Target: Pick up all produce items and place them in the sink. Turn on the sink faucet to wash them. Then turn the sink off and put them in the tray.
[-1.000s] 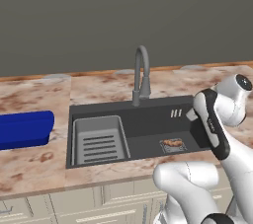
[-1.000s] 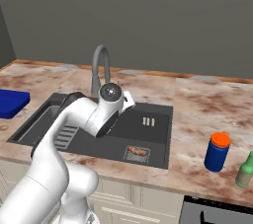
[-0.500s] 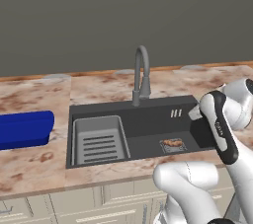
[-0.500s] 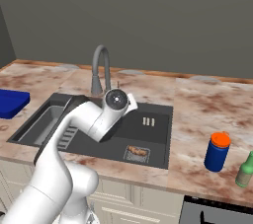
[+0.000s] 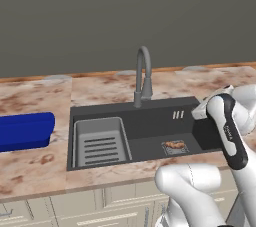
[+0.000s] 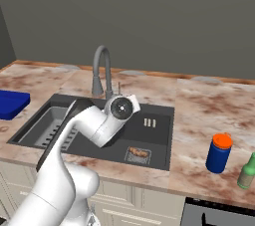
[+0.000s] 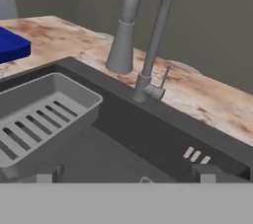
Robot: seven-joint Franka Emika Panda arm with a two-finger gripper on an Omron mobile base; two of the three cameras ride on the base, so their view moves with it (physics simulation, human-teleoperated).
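**A:** Where is the produce right now?

**B:** One small lumpy orange-brown produce piece [image 5: 175,145] lies on the floor of the dark sink [image 5: 150,111], on the square drain grate, toward the basin's right-hand end. So placing it looks done, and by my reading turning on the water comes next.

**A:** Then where is the faucet relative to the tool?

**B:** The sink faucet [image 7: 143,30] stands straight ahead of the tool [image 7: 126,178] and above it, on the worktop [image 6: 209,115] behind the basin's back wall. Its gooseneck rises upright, and a thin handle [image 7: 164,79] sticks up, tilted, from the side of its base. The hand camera looks across the basin at it, with the handle near the middle of that picture.

**A:** Is the tool holding anything?

**B:** No. Its two fingertips stand spread wide, with nothing between them. It hovers over the basin, apart from the faucet.

**A:** What else matters?

**B:** A light grey slatted rack [image 5: 100,143] fills the basin's left end. The blue tray [image 5: 25,130] sits on the worktop well to the left of the sink, on the far side from the produce.
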